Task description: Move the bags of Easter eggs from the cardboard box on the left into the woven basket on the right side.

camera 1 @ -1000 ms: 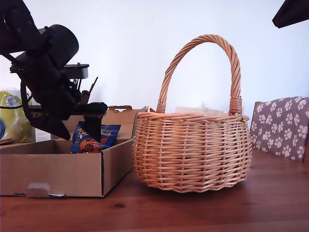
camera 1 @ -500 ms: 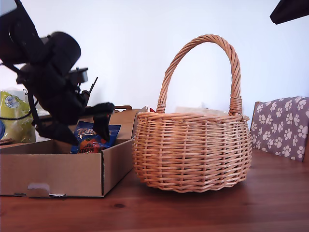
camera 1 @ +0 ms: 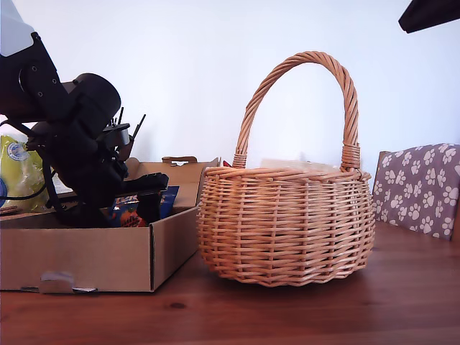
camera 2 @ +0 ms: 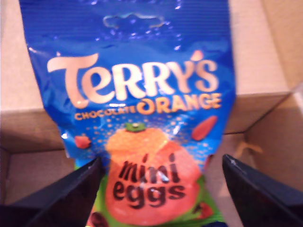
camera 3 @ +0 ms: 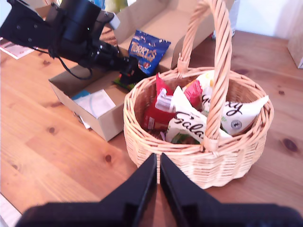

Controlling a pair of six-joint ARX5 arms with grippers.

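A dark blue bag of Easter eggs (camera 2: 142,94) with orange lettering leans upright in the cardboard box (camera 1: 79,255). My first gripper (camera 2: 161,163) is open, one finger on each side of the bag's lower half, not clamping it. In the exterior view my first gripper (camera 1: 147,195) reaches down into the box and hides most of the blue bag (camera 1: 129,213). The woven basket (camera 1: 287,223) stands at the exterior view's right of the box. Inside the basket (camera 3: 151,137) lie several bags, among them a white one with black script (camera 3: 189,123). My second gripper (camera 3: 157,187) hovers shut above the basket's near rim.
A yellow-green crinkly bag (camera 1: 18,172) sits behind the box at the exterior view's left. A paw-print cushion (camera 1: 420,187) stands at that view's right edge. A white card (camera 3: 97,101) lies in the box. Part of a dark arm (camera 1: 431,13) shows at the exterior view's top right.
My first gripper has dropped down into the box around the blue bag, which now shows less above the box wall. The basket has not moved.
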